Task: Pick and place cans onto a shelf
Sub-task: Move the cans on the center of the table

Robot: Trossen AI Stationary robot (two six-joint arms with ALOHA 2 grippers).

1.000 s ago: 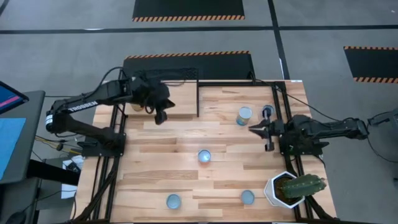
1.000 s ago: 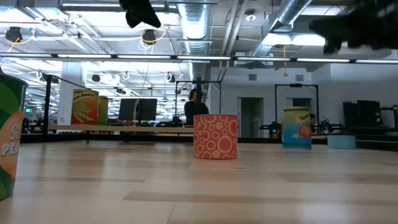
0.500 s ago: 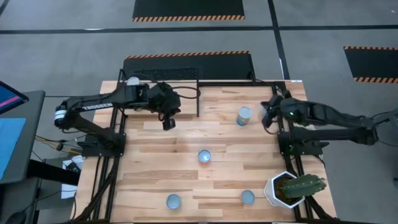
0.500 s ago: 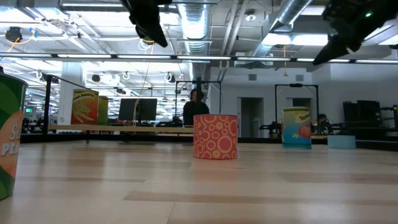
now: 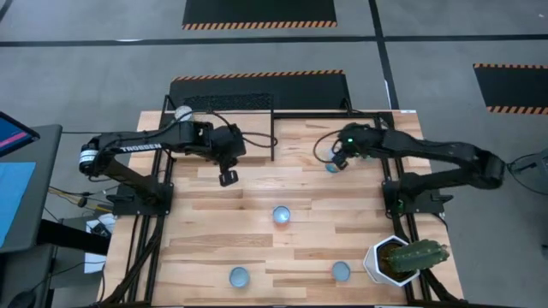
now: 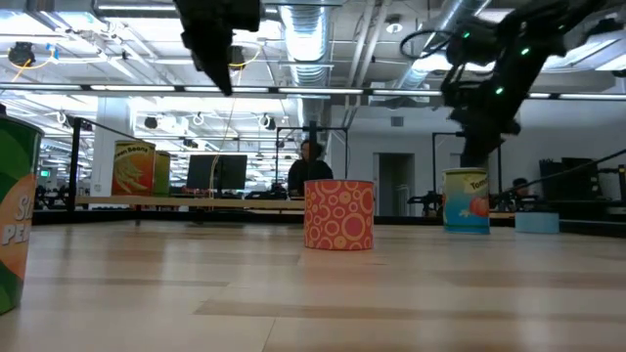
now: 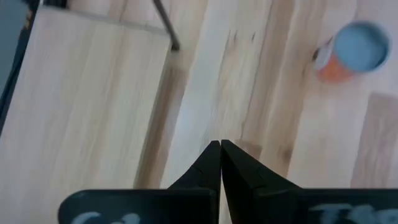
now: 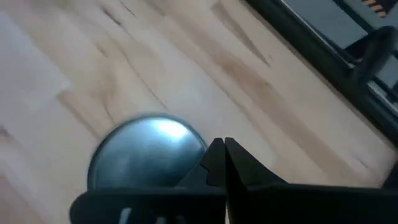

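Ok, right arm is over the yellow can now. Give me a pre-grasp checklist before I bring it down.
1. Right gripper open for the grasp: not ok, fingers closed together.
2. Right gripper above the yellow can: ok, hovering over it in the high view, beside its silvery top in the wrist view.
3. Can upright on the table: ok.
4. Left gripper out of the way: ok, across the table beside the shelf, fingers shut, empty.
5. Shelf space free: cannot tell, only part shows.
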